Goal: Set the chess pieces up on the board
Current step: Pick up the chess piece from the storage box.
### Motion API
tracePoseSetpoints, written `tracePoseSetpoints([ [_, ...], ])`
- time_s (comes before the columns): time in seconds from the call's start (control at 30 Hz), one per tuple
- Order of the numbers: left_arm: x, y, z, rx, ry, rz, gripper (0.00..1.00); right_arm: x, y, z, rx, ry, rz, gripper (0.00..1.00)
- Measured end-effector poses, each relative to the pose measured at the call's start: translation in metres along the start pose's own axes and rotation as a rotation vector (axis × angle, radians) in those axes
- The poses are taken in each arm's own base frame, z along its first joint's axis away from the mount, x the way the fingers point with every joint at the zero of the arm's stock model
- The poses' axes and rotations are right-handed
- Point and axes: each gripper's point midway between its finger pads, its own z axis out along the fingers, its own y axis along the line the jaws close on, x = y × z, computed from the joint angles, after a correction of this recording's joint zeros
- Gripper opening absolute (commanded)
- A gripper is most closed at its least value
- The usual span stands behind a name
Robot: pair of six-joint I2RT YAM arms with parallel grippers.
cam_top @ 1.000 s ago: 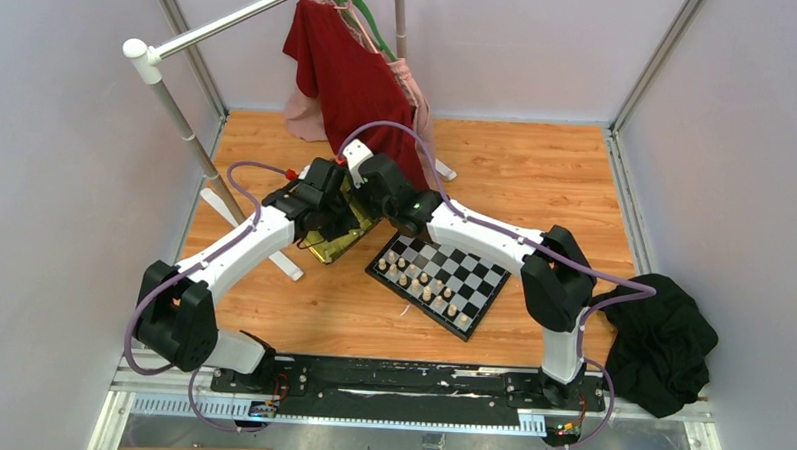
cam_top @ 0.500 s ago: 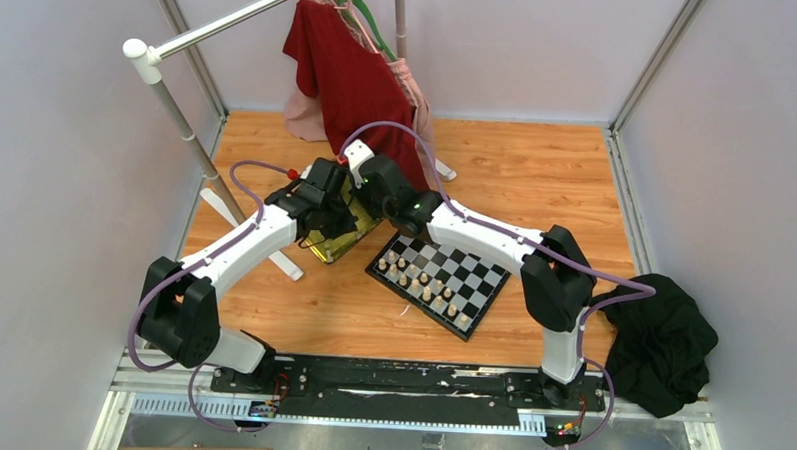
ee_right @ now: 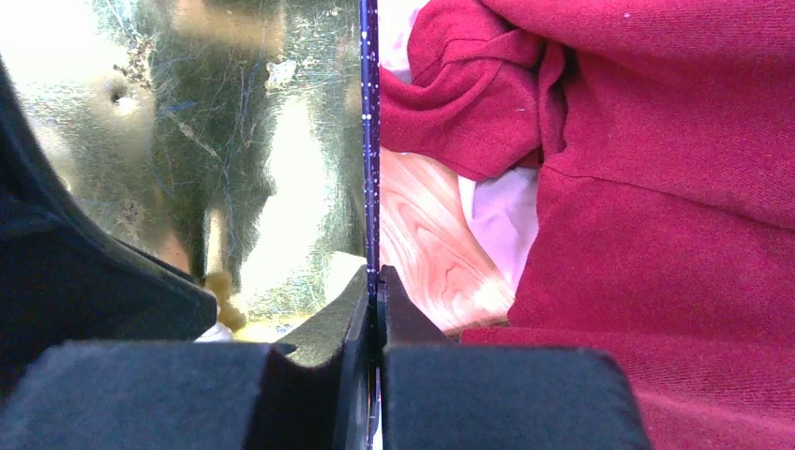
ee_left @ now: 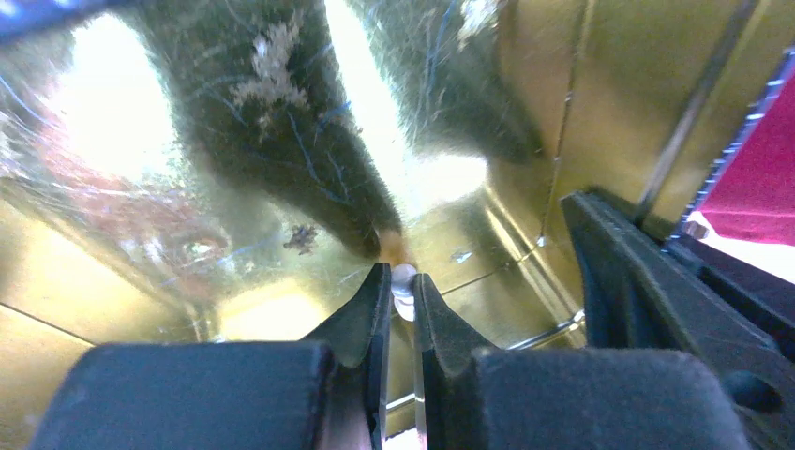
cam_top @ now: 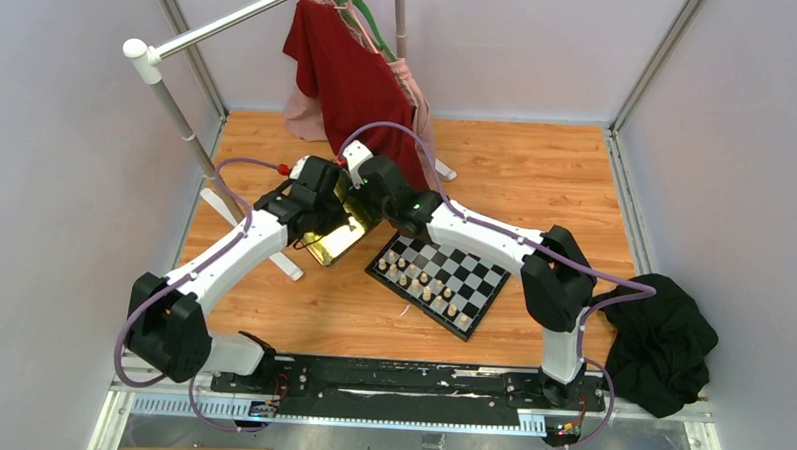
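Note:
The black-and-white board (cam_top: 481, 280) lies right of centre with several light chess pieces (cam_top: 414, 277) on its near-left squares. A gold tin (cam_top: 341, 235) sits tilted at the board's far-left corner. Inside the tin, my left gripper (ee_left: 402, 275) is shut on a small pale chess piece (ee_left: 404, 285), held just off the shiny floor (ee_left: 525, 122). My right gripper (ee_right: 376, 278) is shut on the tin's thin wall (ee_right: 369, 141). No other chess piece shows inside the tin. From above both grippers are hidden under the wrists.
Red and pink garments (cam_top: 355, 73) hang from a rack right behind the tin and fill the right half of the right wrist view (ee_right: 656, 187). A white rack leg (cam_top: 274, 251) runs left of the tin. A black cloth (cam_top: 661, 339) lies at the right edge.
The left jaws have closed on the pale piece. The left arm has drawn back to the left, uncovering more of the tin. The right arm has stayed put.

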Motion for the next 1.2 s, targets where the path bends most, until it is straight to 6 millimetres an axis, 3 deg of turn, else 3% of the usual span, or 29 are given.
tracePoseSetpoints([
  [0.5, -0.036, 0.009, -0.048, 0.03, -0.188, 0.028, 0.0, -0.01, 0.003, -0.003, -0.008, -0.005, -0.004, 0.0],
  [0.83, -0.064, 0.022, -0.101, 0.056, -0.355, 0.045, 0.0, -0.007, 0.032, -0.017, -0.019, 0.032, -0.064, 0.0],
  [1.0, -0.071, 0.029, -0.122, 0.067, -0.405, 0.065, 0.0, -0.001, 0.029, -0.043, 0.026, 0.067, -0.087, 0.0],
  [1.2, -0.089, 0.025, -0.151, 0.089, -0.485, 0.099, 0.0, -0.016, 0.0, -0.102, 0.115, 0.065, -0.034, 0.0],
])
